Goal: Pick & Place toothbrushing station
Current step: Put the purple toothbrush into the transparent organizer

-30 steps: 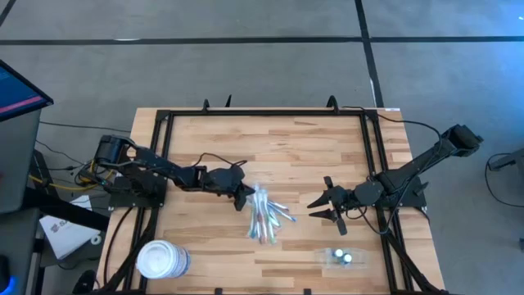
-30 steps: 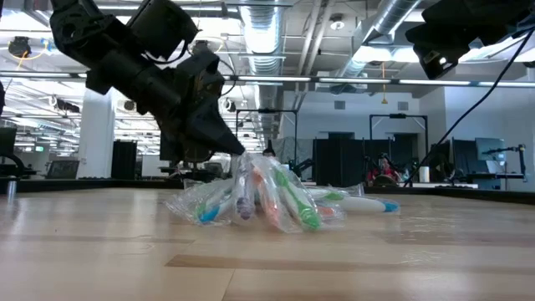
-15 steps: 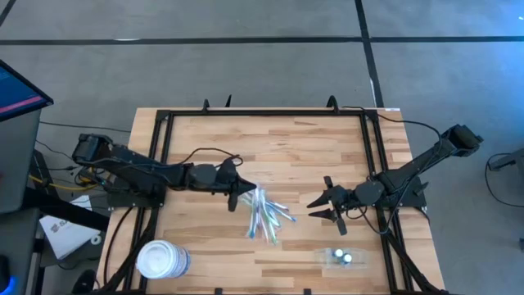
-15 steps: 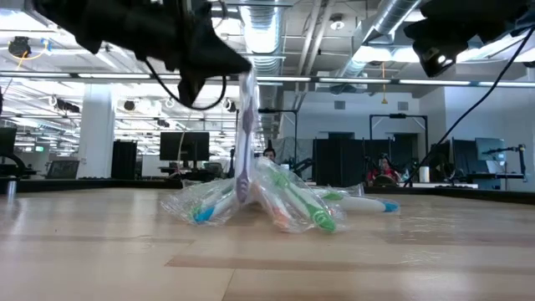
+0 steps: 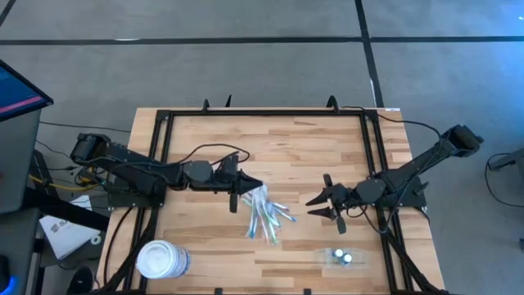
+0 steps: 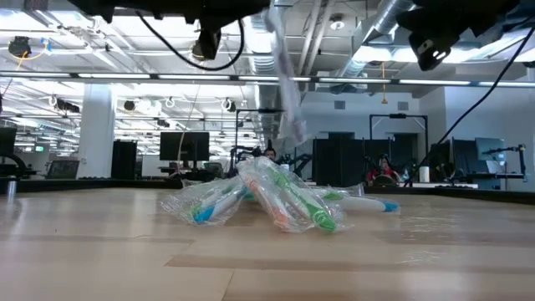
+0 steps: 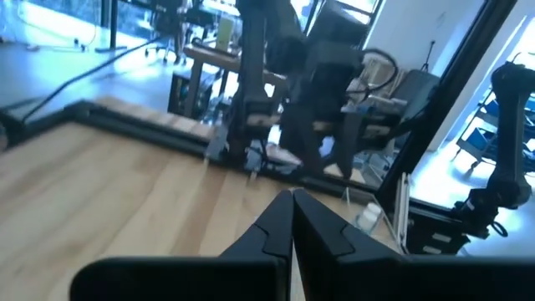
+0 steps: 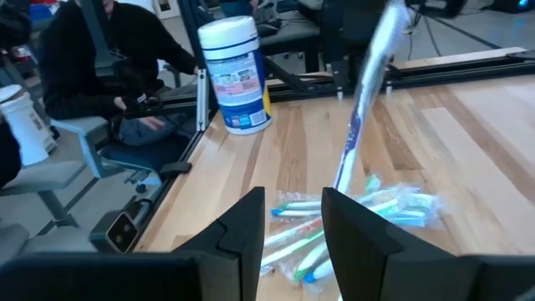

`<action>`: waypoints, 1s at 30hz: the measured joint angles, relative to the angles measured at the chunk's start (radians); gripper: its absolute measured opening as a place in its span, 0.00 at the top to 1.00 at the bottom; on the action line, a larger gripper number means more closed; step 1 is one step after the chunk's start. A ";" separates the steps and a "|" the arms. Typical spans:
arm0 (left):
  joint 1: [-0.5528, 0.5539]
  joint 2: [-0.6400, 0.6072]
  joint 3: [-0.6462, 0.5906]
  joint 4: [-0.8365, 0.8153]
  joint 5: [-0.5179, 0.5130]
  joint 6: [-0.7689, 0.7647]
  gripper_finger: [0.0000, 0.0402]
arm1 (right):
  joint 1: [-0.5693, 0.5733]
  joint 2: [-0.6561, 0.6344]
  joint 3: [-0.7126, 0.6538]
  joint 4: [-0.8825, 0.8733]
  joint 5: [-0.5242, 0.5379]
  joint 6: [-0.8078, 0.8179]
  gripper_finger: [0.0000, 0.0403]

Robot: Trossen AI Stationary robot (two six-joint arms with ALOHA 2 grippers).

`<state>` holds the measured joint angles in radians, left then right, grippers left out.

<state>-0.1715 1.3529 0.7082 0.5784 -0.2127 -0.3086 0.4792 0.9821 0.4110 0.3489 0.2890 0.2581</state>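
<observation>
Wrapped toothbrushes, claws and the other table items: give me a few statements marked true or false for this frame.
1. The left claw is shut on a wrapped toothbrush lifted clear of the table. True.
2. The right claw grips a toothbrush. False: it is open and holds nothing, beside the pile of wrapped toothbrushes.
3. The white tub stands near the table's front left corner. True.
4. The clear holder sits under the left claw. False: it lies near the front edge, on the right arm's side.
</observation>
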 joint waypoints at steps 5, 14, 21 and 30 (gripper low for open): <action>-0.004 0.003 0.027 0.001 0.000 0.025 1.00 | -0.025 0.000 0.000 0.005 0.000 0.000 0.72; -0.005 0.116 0.098 0.026 0.000 0.041 1.00 | -0.043 0.000 0.000 0.014 0.000 0.000 0.72; -0.005 0.236 0.236 0.030 0.029 0.096 1.00 | -0.044 0.000 0.000 0.021 0.000 -0.007 0.72; -0.005 0.314 0.310 0.031 0.041 0.102 1.00 | -0.044 0.000 0.000 0.036 0.000 -0.033 0.72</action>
<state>-0.1764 1.6665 1.0180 0.6093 -0.1715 -0.2061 0.4355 0.9821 0.4110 0.3851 0.2890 0.2249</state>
